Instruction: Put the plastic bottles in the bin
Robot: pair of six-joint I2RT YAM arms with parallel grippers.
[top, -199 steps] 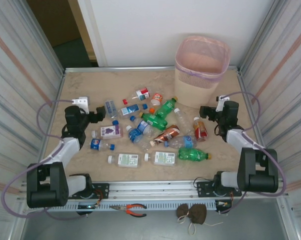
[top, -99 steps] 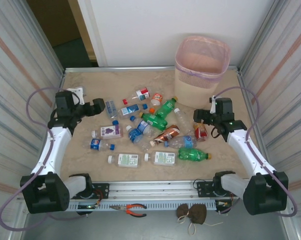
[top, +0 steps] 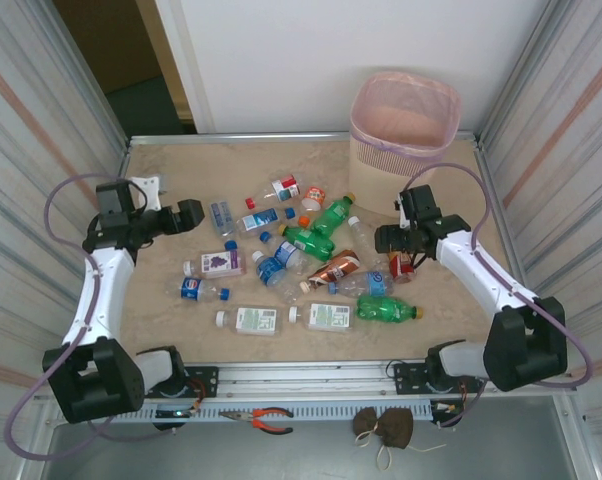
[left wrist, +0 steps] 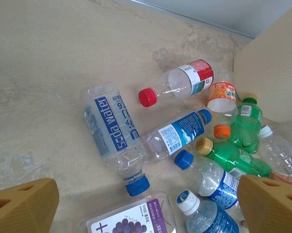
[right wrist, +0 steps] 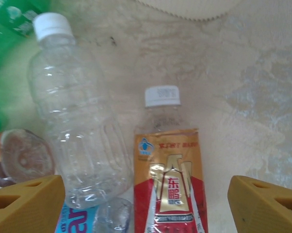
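Several plastic bottles (top: 311,262) lie scattered across the middle of the table, clear, green and white. The beige bin (top: 404,140) with its pink liner stands at the far right. My left gripper (top: 194,214) hangs open at the left side of the pile. In its wrist view the left gripper (left wrist: 146,213) is above a "soda water" bottle (left wrist: 112,131) and a grape-juice bottle (left wrist: 131,219). My right gripper (top: 387,240) is open and straddles a red-and-gold labelled bottle (right wrist: 168,179), fingers (right wrist: 24,204) apart from it. A clear bottle (right wrist: 75,126) lies beside it.
Striped curtains close in the table on the left (top: 41,150) and right (top: 571,150). The bin's base (right wrist: 194,7) stands just beyond the right gripper. Orange-handled pliers (top: 266,417) and a brown pouch (top: 386,427) lie on the front rail below the table edge.
The right arm has swung left, bringing its gripper over the red-and-gold bottle with its jaws a little narrower. The left arm's elbow has risen and shifted left, and its gripper has moved slightly back.
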